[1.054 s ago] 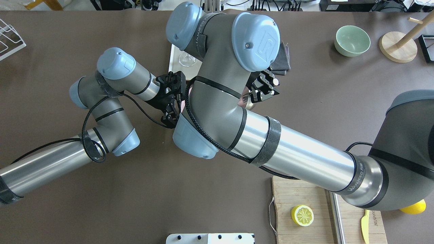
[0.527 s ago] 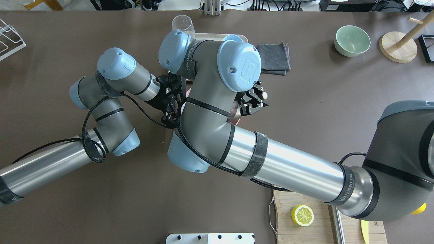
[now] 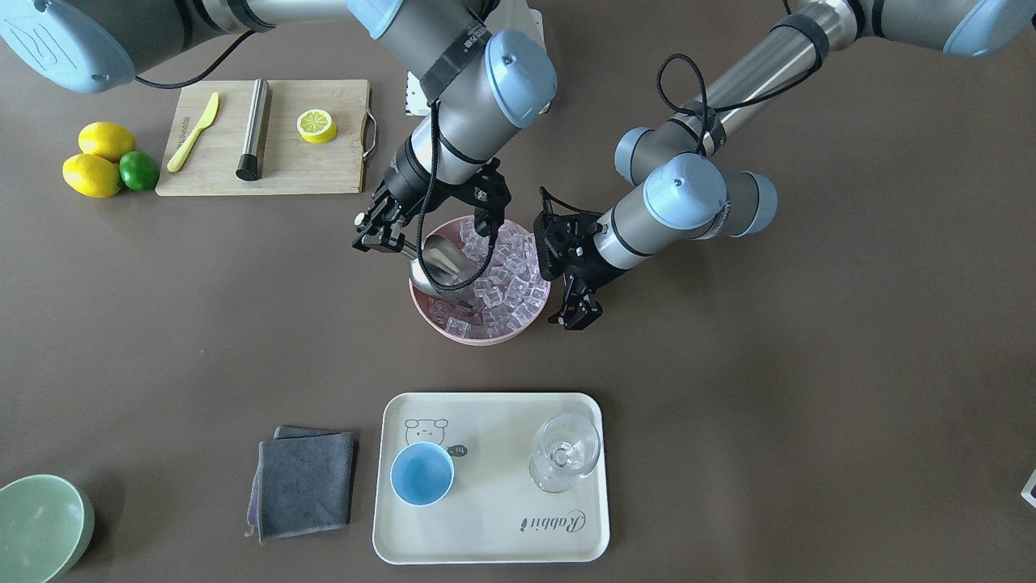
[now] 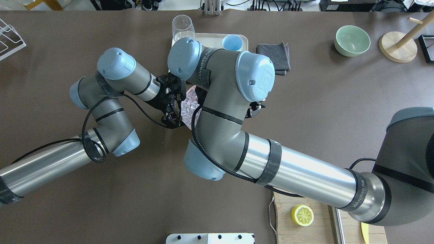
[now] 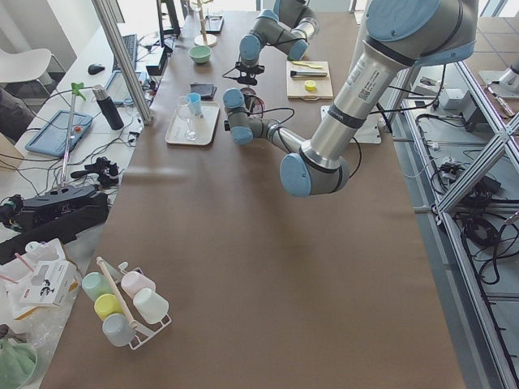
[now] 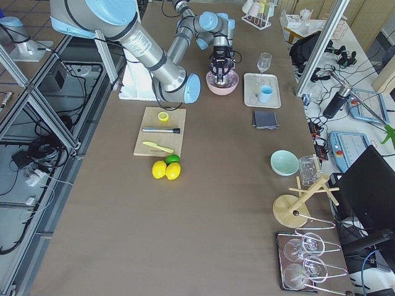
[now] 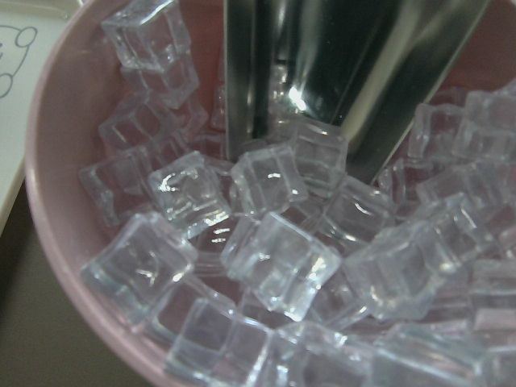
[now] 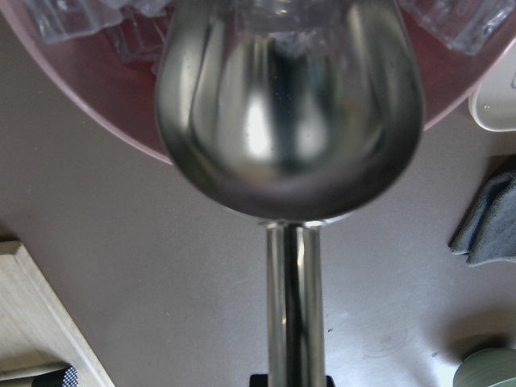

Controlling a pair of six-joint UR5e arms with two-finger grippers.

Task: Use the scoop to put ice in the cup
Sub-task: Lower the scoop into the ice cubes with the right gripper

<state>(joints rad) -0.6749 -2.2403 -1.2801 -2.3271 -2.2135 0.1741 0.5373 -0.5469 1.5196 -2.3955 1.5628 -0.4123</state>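
The pink bowl holds many ice cubes. My right gripper is shut on the handle of the steel scoop, whose mouth lies in the ice at the bowl's side. The right wrist view shows the scoop's hollow inside over the bowl. The left wrist view shows the ice with the scoop dug in. My left gripper stands just outside the bowl's other side, jaws apart. The light-blue cup is upright and empty on the cream tray.
A clear stemmed glass shares the tray. A grey cloth lies beside it and a pale green bowl at the corner. A cutting board holds a lemon half, a steel cylinder and a yellow knife; lemons and a lime lie beside it.
My right arm has swung back from over the tray toward the robot, uncovering the cup and the glass. Its gripper has come down at the bowl. The left arm has not moved.
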